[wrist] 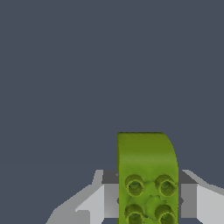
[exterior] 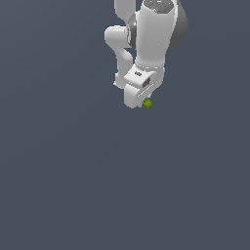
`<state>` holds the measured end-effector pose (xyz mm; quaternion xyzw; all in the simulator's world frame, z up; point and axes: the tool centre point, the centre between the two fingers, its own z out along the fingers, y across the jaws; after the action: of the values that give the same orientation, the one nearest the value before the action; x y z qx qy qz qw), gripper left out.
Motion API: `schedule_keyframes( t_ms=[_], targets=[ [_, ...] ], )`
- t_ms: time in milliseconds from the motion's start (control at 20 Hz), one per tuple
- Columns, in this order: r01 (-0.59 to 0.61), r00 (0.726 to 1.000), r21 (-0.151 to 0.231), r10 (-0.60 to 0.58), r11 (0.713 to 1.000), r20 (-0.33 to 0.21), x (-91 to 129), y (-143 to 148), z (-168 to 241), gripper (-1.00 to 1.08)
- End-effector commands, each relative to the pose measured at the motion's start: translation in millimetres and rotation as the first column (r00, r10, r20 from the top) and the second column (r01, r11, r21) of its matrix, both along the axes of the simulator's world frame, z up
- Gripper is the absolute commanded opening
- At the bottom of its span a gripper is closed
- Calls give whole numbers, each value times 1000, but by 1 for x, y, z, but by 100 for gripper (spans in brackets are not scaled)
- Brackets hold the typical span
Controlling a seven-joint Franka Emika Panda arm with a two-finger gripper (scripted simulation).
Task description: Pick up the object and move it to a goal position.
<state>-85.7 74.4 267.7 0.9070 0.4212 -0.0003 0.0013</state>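
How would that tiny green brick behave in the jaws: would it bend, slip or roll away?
The green brick looks hard and blocky, with crisp edges and studs, so it probably will not bend. Its flat sides sit between the fingers of the gripper, which suggests a steady hold. Tiny beside the gripper, it is likely light. Set down, it seems unlikely to roll.

White arm (exterior: pixel 149 34) reached down from the exterior view's top, wrist bent. End effector (exterior: pixel 144 103) pointed downward, fingers (wrist: pixel 111 194) clamped w/ the lime-green block (wrist: pixel 148 175) between them.
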Motion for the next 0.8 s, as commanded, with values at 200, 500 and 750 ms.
schedule_keyframes(
  t_ms=[200,500,750],
  targets=[
    [1,1000,1,-1,1000,-1,-7,35,53,-100],
    [1,1000,2,-1,1000,-1,-9,55,83,-100],
    [2,1000,2,-2,1000,-1,-9,62,94,-100]
  ],
)
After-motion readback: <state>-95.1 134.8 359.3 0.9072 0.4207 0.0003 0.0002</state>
